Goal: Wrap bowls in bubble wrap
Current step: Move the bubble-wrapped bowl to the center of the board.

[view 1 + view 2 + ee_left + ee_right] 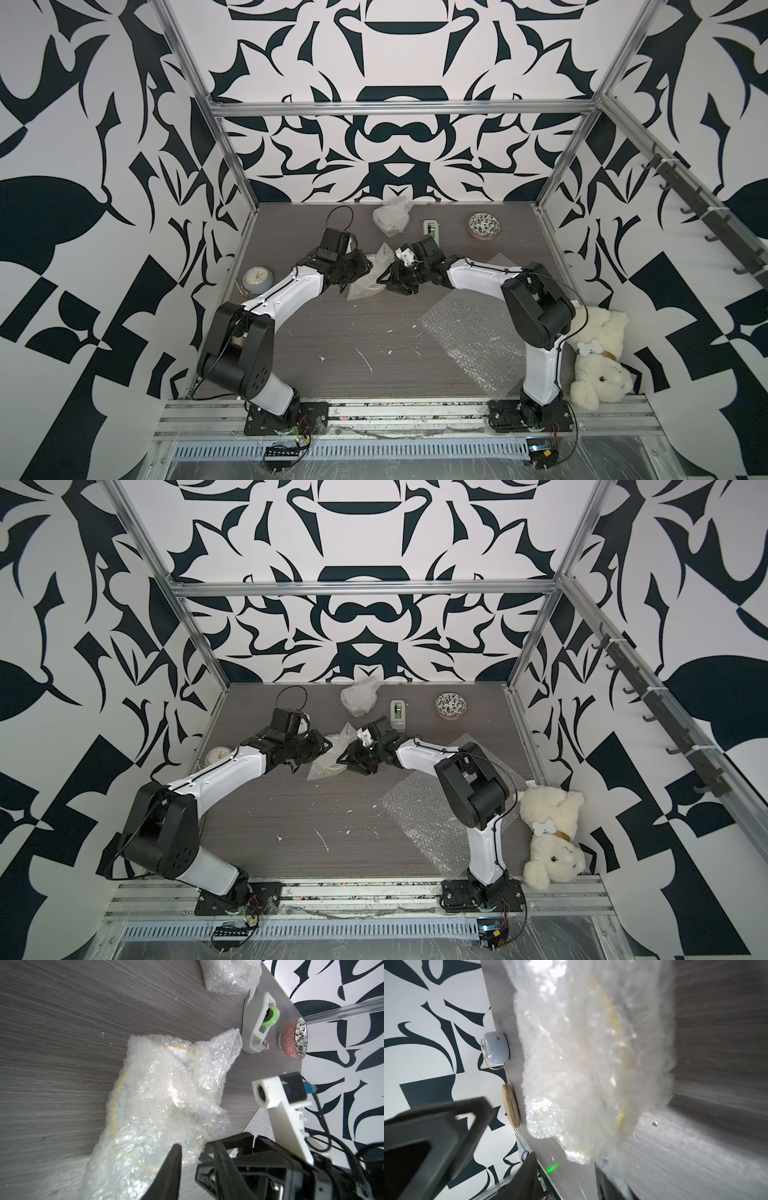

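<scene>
**Plastic bundle sits between both grippers**

Bubble wrap [162, 1095] w/ yellow-rimmed bowl [124, 1101] inside lies mid-bench, nearer the far edge. R gripper [384, 279] is just beside it, jaws spread, gripping nothing. L gripper [363, 268] is at the opposite side, one finger [172, 1167] over the wrap; spread or pinching, can't tell.

left arm [286, 291] bent inward | right arm [473, 272] bent inward | right jaws apart

Both top views look down from high above the near edge over the whole counter [332, 332]; wrist cams hug the bubble-wrapped bowl [162, 1095] mid-counter, left facing far-right, right facing left
</scene>
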Controlling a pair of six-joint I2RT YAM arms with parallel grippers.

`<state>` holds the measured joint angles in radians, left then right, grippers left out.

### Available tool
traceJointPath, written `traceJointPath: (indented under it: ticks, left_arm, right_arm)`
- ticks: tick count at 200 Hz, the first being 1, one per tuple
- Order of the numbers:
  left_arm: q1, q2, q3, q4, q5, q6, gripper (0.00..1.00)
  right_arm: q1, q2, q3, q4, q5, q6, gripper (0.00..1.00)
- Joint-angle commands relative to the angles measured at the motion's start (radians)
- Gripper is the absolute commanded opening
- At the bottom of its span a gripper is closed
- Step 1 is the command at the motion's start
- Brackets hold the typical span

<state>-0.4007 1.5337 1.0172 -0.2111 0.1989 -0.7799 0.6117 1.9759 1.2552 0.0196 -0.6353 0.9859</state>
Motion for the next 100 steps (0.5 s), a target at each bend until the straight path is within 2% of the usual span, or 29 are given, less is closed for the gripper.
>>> traceJointPath:
  ticks: [1,41,79,100]
  left_arm:
    - [0.007,-0.030,-0.031,-0.031,-0.027,0.016,0.32]
    - [0.011,-0.025,-0.038,-0.033,-0.022,0.018,0.32]
    - [0.017,-0.026,-0.040,-0.032,-0.024,0.022,0.33]
    - [0.027,-0.034,-0.045,-0.037,-0.024,0.026,0.33]
  right_arm:
    - [-0.007,0.028,-0.007,0.103,0.022,0.041,0.49]
    - [-0.016,0.083,-0.002,0.178,0.037,0.071,0.49]
    - [-0.025,0.124,0.049,0.197,0.031,0.077,0.29]
    - [-0.029,0.152,0.099,0.197,0.023,0.083,0.23]
